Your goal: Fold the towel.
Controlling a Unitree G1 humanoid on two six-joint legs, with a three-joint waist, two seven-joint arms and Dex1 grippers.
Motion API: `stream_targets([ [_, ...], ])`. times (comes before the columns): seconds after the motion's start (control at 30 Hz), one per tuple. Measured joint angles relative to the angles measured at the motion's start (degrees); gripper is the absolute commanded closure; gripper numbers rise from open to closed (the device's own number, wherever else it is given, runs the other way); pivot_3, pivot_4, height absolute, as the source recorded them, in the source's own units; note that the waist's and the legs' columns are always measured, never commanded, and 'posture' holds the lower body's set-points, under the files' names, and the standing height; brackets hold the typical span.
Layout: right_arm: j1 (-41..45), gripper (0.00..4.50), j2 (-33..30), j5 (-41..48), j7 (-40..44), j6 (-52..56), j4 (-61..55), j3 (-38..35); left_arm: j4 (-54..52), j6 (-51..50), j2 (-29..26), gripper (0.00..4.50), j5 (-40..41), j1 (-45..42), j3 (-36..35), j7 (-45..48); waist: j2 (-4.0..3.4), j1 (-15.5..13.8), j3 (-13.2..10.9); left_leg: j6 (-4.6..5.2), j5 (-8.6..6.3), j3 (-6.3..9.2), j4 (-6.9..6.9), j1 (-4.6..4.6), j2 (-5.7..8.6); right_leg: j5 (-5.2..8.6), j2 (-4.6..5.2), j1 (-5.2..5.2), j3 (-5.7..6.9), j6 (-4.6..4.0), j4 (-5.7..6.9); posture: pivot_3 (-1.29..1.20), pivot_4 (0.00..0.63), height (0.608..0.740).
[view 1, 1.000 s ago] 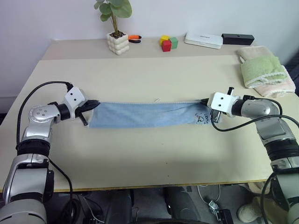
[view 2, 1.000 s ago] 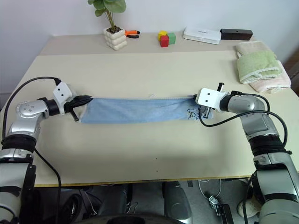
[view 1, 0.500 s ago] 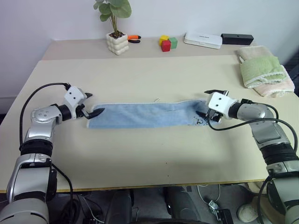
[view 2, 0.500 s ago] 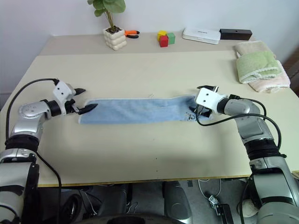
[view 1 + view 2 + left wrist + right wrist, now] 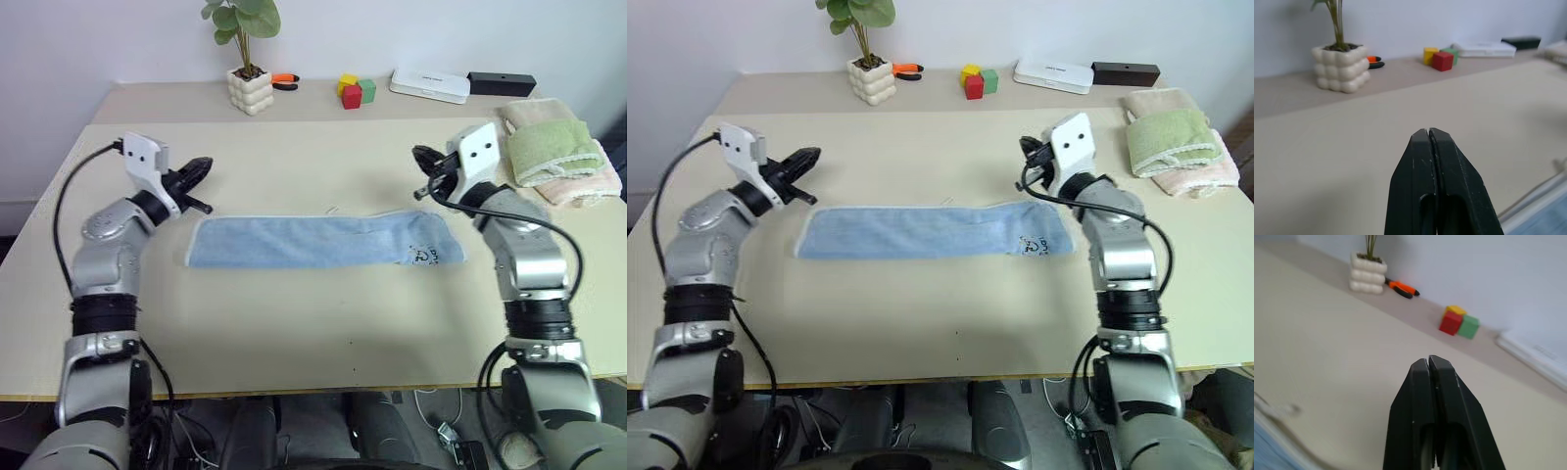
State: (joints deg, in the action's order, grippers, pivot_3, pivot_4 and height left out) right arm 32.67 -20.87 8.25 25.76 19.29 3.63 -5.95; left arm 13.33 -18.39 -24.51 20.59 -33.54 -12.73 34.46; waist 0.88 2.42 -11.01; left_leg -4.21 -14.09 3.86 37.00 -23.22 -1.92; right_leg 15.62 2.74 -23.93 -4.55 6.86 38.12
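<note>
The towel (image 5: 318,241) is a light blue strip folded lengthwise, lying flat across the middle of the table with a small dark print near its right end. My left gripper (image 5: 204,164) hangs above the table beyond the towel's left end, shut and empty, pointing toward the centre. Beyond the right end my right gripper (image 5: 419,155) is raised too, shut with nothing in it. In the left wrist view the black fingers (image 5: 1432,161) press together, and a corner of the towel (image 5: 1542,210) lies below. The right wrist view shows its fingers (image 5: 1430,391) closed as well.
At the back stand a white plant pot (image 5: 248,90), orange-handled pliers (image 5: 283,80), coloured blocks (image 5: 353,91), a white box (image 5: 429,85) and a black box (image 5: 502,83). Green and pink folded towels (image 5: 554,149) are stacked at the far right.
Both grippers let go of the towel's ends, opened, then shut again while lifting up and away toward the back. The towel now lies flat and free on the table.
</note>
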Motion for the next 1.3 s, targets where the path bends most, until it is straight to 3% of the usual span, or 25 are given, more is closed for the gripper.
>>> stream_targets([
  [0.17, -5.9, 4.5, 7.6, -1.6, -9.2, 1.6, -1.0, 1.2, -4.8, -3.5, 7.9, 4.48, -1.4, 3.6, 1.6, -10.4, -0.03, 0.1, 0.0, 0.0, 0.0, 0.0, -0.01, 0.0, 0.03, 0.0, 0.0, -0.03, -0.01, 0.0, 0.01, 0.0, 0.15, 0.74],
  [0.3, -9.2, 4.5, 8.9, -4.9, -14.7, -1.9, 1.1, 1.3, -3.9, -3.0, 9.9, 4.48, -5.4, 7.3, 4.2, -14.9, -0.05, 0.2, 0.0, 0.0, 0.0, 0.0, -0.04, 0.03, 0.02, 0.0, -0.02, -0.03, -0.01, 0.0, 0.0, 0.0, 0.15, 0.74],
  [0.73, -14.0, 4.5, 2.2, -7.4, -15.8, -10.0, 8.0, -1.2, 0.6, 1.6, 3.1, 4.48, -7.5, 10.5, 2.5, -12.7, -0.05, 0.1, 0.0, 0.0, 0.0, -0.01, -0.04, 0.03, 0.03, 0.0, -0.01, 0.0, -0.01, -0.01, -0.04, 0.0, 0.15, 0.74],
  [0.83, -14.5, 3.68, 1.1, -6.7, -14.1, -10.1, 7.9, -1.6, 0.7, 3.2, 0.9, 4.5, -7.6, 11.4, 2.6, -10.2, -0.05, 0.1, 0.0, 0.0, 0.0, -0.01, -0.04, 0.04, 0.03, 0.0, -0.02, 0.0, -0.01, 0.0, -0.04, 0.0, 0.15, 0.74],
  [0.97, -15.0, 1.72, 0.6, -2.4, -11.0, -8.1, 5.3, -3.8, 0.6, 5.2, -0.5, 2.76, -6.6, 11.5, 2.6, -4.8, -0.05, 0.1, 0.0, 0.0, 0.0, -0.01, -0.04, 0.03, 0.03, 0.0, -0.01, 0.01, -0.01, -0.01, -0.05, 0.0, 0.15, 0.74],
  [1.07, -15.0, 0.08, 0.4, 3.5, -9.2, -3.1, -0.6, -7.0, 0.6, 5.4, -3.0, 1.17, -4.8, 10.7, 2.6, 0.6, -0.05, 0.1, 0.0, 0.0, 0.0, 0.0, -0.05, 0.03, 0.03, 0.0, -0.02, 0.01, 0.0, -0.01, -0.04, 0.0, 0.15, 0.74],
  [1.13, -15.2, 0.0, 0.4, 8.3, -8.6, 1.4, -5.0, -9.8, 0.9, 5.5, -5.1, 0.15, -3.8, 9.4, 2.5, 3.8, -0.05, 0.1, 0.0, 0.01, -0.01, 0.01, -0.05, 0.03, 0.02, 0.0, -0.02, 0.02, 0.0, -0.01, -0.06, 0.0, 0.15, 0.74],
  [1.3, -22.3, 0.0, 4.6, 24.8, -12.5, 16.7, -19.8, -17.4, 0.9, 3.0, -9.9, 0.07, 0.5, 6.0, 2.6, 14.6, -0.05, 0.0, 0.0, 0.03, -0.02, 0.11, -0.14, 0.0, 0.01, 0.02, -0.03, 0.07, 0.08, -0.02, -0.13, 0.0, 0.15, 0.74],
])
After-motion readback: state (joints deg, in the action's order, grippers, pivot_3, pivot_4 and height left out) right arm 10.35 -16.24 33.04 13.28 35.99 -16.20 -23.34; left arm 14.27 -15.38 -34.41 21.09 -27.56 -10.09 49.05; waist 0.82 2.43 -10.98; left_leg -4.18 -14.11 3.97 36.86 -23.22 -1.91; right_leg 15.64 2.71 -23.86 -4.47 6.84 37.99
